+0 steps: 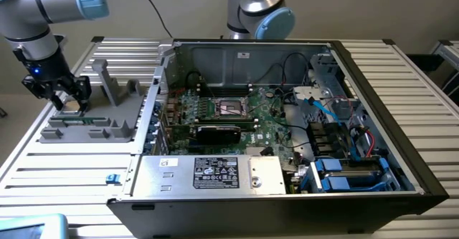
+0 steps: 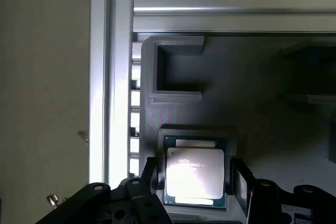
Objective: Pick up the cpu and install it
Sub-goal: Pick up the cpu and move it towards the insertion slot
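Note:
The cpu point(image 2: 194, 174), a small square chip with a shiny metal top, lies flat in a recess of the grey holder point(image 2: 252, 93). In the exterior view the cpu point(image 1: 72, 109) sits at that view's left, beside the computer case. My gripper point(image 1: 69, 102) hangs right over it and is open. In the wrist view my gripper point(image 2: 194, 179) straddles the chip, one black finger point(image 2: 149, 174) on each side, with a small gap between each finger and the chip's edge. The dark square socket point(image 1: 233, 108) with its metal frame sits in the middle of the motherboard, inside the case.
The open computer case point(image 1: 373, 88) takes up the middle and the exterior view's right, with cables, a fan and blue drive bays inside. The grey holder point(image 1: 86, 127) has upright posts point(image 1: 104, 83) and a green memory stick point(image 1: 75, 122). A second arm's base point(image 1: 258, 11) stands behind the case.

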`<state>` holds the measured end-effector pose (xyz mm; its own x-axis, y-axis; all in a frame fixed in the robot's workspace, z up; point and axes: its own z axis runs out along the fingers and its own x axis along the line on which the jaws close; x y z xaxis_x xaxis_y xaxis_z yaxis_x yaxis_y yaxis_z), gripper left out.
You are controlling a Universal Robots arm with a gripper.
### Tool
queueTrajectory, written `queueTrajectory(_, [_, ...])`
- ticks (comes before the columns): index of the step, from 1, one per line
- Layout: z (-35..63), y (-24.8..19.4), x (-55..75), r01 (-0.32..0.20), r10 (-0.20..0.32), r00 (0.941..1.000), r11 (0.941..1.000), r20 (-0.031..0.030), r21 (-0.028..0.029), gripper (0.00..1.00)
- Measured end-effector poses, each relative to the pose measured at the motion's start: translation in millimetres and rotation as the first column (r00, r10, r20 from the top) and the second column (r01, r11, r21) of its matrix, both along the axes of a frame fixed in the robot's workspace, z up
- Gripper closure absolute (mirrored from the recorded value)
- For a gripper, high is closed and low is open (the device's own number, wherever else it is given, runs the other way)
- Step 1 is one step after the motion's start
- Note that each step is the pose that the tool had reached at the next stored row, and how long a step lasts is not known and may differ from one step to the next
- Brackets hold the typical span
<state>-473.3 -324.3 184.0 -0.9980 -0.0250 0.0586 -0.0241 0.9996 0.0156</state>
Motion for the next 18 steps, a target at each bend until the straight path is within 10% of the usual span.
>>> queueTrajectory(10, [0.1,-0.1,0.4,0.0,0.0,1.0,1.0,-0.0014,-0.0016,0.34])
queueTrajectory(18, [0.2,0.4,-1.7,0.0,0.0,0.9999,0.9999,0.0119,-0.011,0.34])
